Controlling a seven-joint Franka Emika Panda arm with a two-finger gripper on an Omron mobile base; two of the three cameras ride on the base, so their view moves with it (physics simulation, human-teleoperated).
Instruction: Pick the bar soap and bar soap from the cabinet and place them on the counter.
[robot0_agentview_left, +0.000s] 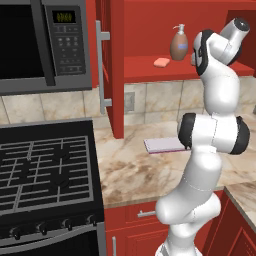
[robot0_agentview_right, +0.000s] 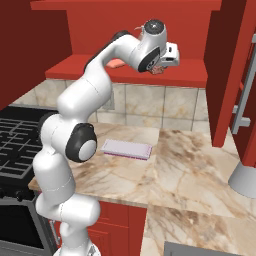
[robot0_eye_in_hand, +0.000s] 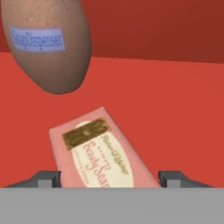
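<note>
Straddling a flat peach-pink bar soap (robot0_eye_in_hand: 103, 151) on the glossy red cabinet shelf (robot0_eye_in_hand: 183, 113), my gripper (robot0_eye_in_hand: 109, 177) has fingertips (robot0_eye_in_hand: 48, 178) spread either side w/ gaps, not pinching yet. Brown pump bottle (robot0_eye_in_hand: 46, 43) stands just beside, so I judge the low approach avoids it. Other bar (robot0_agentview_left: 161, 62) sits left of bottle; beige marbled counter (robot0_agentview_right: 190, 165) below.

You see glossy red on the cabinet (robot0_agentview_left: 116, 70), its shelf included. At ten o'clock in the hand view, the pump bottle (robot0_eye_in_hand: 48, 43) is mottled brown with a pale blue label. Below it, a bar soap (robot0_eye_in_hand: 98, 151) is peach-pink with a cream oval, brown emblem and brown lettering. The second bar soap (robot0_agentview_left: 161, 62) is peach. The counter (robot0_agentview_right: 190, 165) is beige with brown veins; the pad (robot0_agentview_right: 126, 148) is pale lavender.
</note>
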